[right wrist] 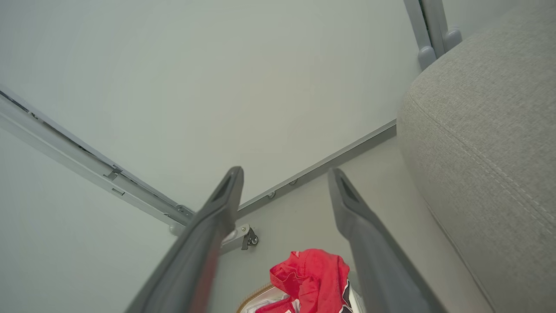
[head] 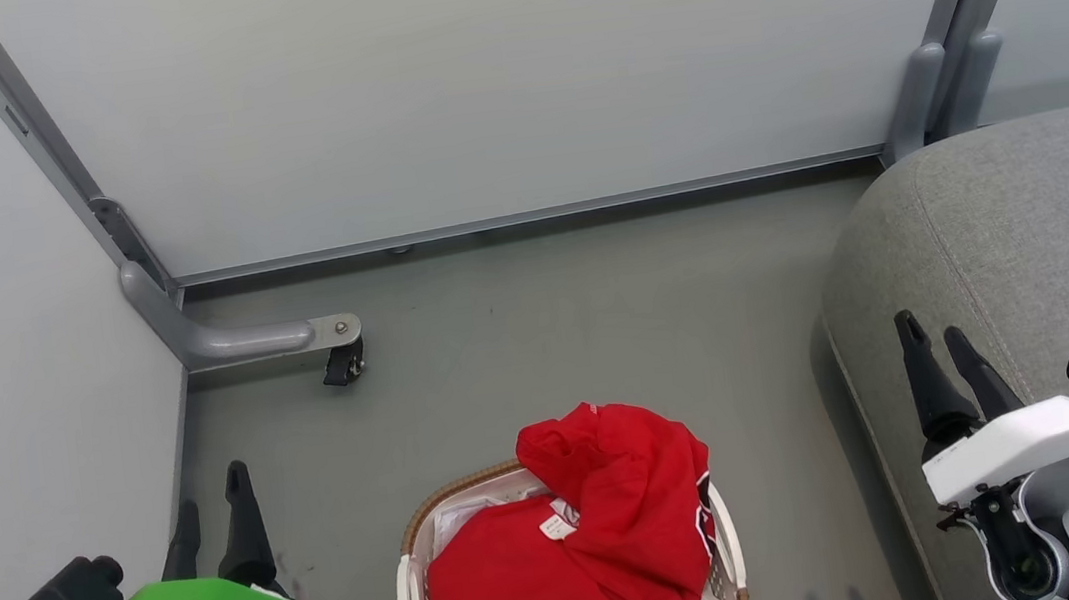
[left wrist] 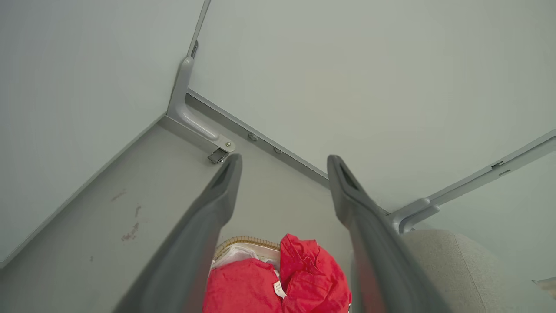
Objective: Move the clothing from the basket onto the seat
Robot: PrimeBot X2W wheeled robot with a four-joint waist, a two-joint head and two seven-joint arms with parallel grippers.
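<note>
Bright red clothing (head: pixel 583 546) with a small white label is heaped in the white basket (head: pixel 412 596) with its brown woven rim, low in the middle of the head view. The red clothing (left wrist: pixel 278 282) also appears between my left fingers, and the clothing (right wrist: pixel 315 274) lies below my right fingers. The grey seat (head: pixel 1023 254) fills the right side. My left gripper (head: pixel 210 503) hangs open at the lower left, left of the basket. Open as well, my right gripper (head: pixel 937 345) is over the seat's left edge. Both hold nothing.
Pale partition walls stand at the back and left. A grey metal foot with a black caster (head: pixel 343 362) sticks out from the left corner onto the grey floor (head: pixel 596 313). A second panel post (head: pixel 934 93) rises beside the seat's back corner.
</note>
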